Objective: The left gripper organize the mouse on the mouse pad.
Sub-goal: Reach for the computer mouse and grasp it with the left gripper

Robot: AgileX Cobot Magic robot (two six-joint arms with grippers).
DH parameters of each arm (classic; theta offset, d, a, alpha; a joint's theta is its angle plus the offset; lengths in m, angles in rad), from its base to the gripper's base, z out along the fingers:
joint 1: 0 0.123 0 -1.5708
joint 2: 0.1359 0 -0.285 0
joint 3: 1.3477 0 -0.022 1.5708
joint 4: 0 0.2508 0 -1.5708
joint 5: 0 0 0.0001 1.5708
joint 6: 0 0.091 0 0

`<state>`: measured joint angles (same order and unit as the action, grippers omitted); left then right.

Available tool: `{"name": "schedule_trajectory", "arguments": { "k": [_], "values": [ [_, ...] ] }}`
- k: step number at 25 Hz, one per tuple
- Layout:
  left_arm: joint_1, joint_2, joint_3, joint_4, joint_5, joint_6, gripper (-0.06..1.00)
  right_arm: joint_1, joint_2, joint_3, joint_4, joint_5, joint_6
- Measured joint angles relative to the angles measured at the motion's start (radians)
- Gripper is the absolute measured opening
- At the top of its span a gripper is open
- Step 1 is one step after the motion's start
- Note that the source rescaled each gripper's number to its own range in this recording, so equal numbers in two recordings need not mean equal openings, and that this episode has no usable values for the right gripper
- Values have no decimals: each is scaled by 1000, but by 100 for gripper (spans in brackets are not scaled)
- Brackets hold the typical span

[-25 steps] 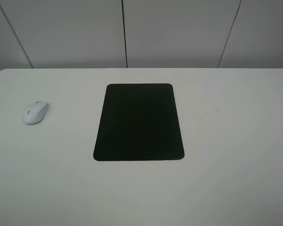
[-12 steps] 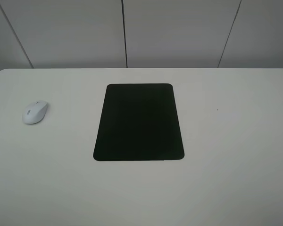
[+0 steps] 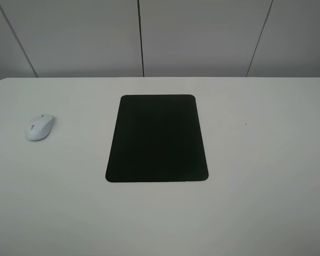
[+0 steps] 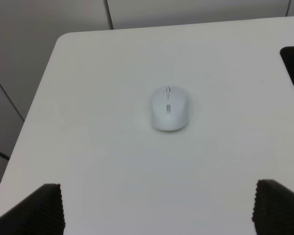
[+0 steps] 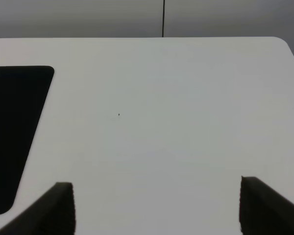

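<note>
Mouse (image 3: 40, 127) off mouse pad (image 3: 157, 138); left gripper (image 4: 159, 200) fingers (image 4: 43, 211) cropped, apart.

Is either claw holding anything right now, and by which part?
Nothing is held. The left claw and right claw are open and empty; the mouse lies untouched on the table.

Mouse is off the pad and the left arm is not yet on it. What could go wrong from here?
1. The mouse is rounded and smooth. The left gripper, jaws wide open and short of it, could pinch off-centre and squirt it out.
2. It lies toward the left edge of the table, so a nudge might slide it that way.
3. The mouse pad lies well apart from it, so a weak hold may drop it short.
</note>
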<state>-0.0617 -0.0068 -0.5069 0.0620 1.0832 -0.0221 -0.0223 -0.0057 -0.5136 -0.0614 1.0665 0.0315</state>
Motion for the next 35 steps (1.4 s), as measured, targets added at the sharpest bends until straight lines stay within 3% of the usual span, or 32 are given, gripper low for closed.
{"name": "schedule_trajectory", "arguments": {
  "k": [5,12,19,23,29,35],
  "values": [
    [0,39,-1,65,-20,-9,100,0,0,0,0,0,0],
    [-18,299,-40,81,-169,-19,100,0,0,0,0,0,0],
    [-21,691,-58,75,-405,-19,100,0,0,0,0,0,0],
    [-21,984,-150,38,-507,-19,100,0,0,0,0,0,0],
    [-21,1349,-348,14,-516,-19,100,0,0,0,0,0,0],
    [-21,1551,-439,4,-519,22,100,0,0,0,0,0,0]
  ]
}}
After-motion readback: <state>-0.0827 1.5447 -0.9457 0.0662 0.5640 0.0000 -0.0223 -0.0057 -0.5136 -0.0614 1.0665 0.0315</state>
